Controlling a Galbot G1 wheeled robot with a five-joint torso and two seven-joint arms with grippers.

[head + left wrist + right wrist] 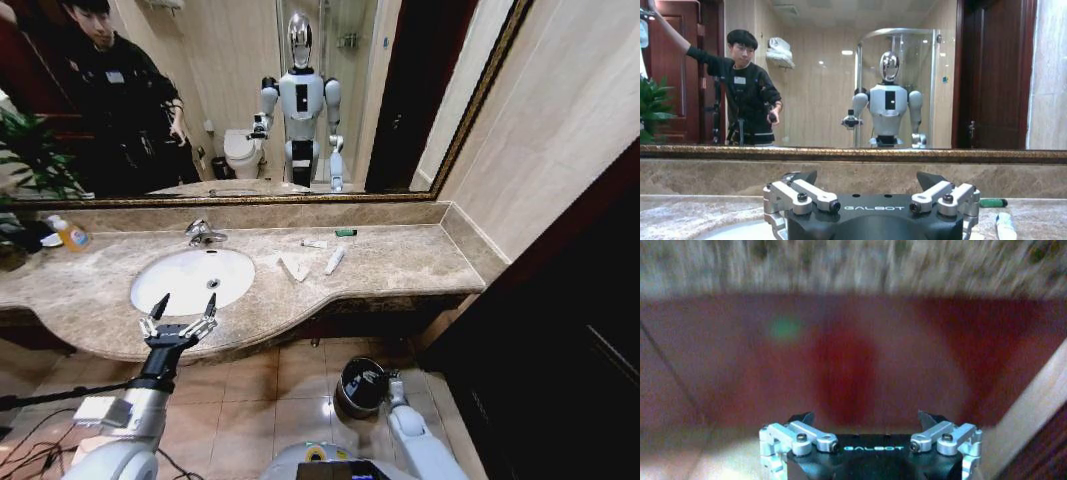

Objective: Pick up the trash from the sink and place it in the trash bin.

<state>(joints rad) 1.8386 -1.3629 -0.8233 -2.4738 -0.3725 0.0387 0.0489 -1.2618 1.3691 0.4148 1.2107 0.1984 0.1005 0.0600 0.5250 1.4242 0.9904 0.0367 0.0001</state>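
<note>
Left gripper (pixel 184 305) jaws wide apart, empty, before sink (pixel 150 290).

Gold-framed wall mirror (pixel 400 90), beige tiled walls, brown floor tiles (pixel 260 385), dark wooden door (pixel 560 330).

Black left gripper (pixel 182 307), silver knuckles, white "GALBOT" lettering; forearm seemingly grey-white.

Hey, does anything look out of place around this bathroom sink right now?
Yes. Several bits of trash lie loose on the marble countertop right of the sink: a folded paper wrapper, a white tube, a small packet and a green piece. Nothing looks spilled or broken.
</note>
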